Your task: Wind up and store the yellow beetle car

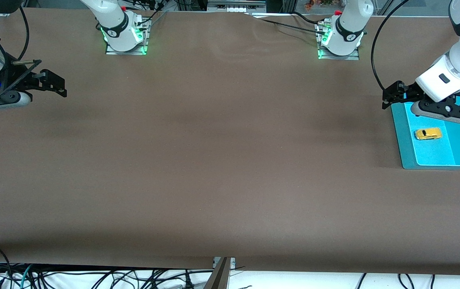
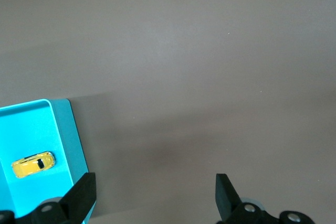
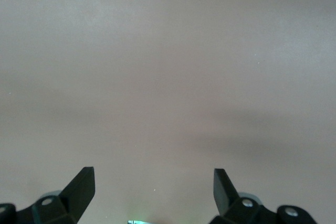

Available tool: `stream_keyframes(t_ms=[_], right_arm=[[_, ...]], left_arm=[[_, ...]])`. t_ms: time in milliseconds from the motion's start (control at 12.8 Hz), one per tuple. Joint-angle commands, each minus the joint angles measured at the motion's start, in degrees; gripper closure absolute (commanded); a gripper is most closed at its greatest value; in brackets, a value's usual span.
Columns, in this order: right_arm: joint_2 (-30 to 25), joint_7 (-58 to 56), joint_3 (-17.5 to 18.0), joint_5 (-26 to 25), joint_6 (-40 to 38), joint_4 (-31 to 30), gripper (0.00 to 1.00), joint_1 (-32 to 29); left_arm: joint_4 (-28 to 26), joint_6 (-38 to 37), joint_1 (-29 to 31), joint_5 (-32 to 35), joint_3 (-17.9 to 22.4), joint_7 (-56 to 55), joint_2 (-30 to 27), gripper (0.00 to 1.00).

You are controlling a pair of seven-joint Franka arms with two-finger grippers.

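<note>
The yellow beetle car (image 1: 428,133) lies in the cyan tray (image 1: 458,150) at the left arm's end of the table. It also shows in the left wrist view (image 2: 33,164), in the tray (image 2: 63,129). My left gripper (image 1: 392,96) is open and empty, over the table just beside the tray's edge nearest the middle of the table; in its wrist view (image 2: 155,195) the jaws stand wide apart over bare table. My right gripper (image 1: 55,83) is open and empty, waiting over the right arm's end of the table; its wrist view (image 3: 154,190) shows only bare table.
The brown table (image 1: 213,160) holds nothing else. The arm bases (image 1: 125,36) stand along the edge farthest from the front camera. Cables (image 1: 93,277) hang below the near edge.
</note>
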Motion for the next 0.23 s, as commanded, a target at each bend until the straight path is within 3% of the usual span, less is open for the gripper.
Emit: stream_keyframes(t_ms=[0, 156], right_arm=[[-0.19, 0.81, -0.15, -0.01, -0.82, 0.98, 0.00, 0.17], [-0.19, 0.81, -0.15, -0.01, -0.83, 0.98, 0.00, 0.26]], left_arm=[[-0.24, -1.32, -0.79, 0.20, 0.74, -1.99, -0.57, 0.00], [-0.24, -1.41, -0.79, 0.20, 0.74, -2.26, -0.57, 0.00]])
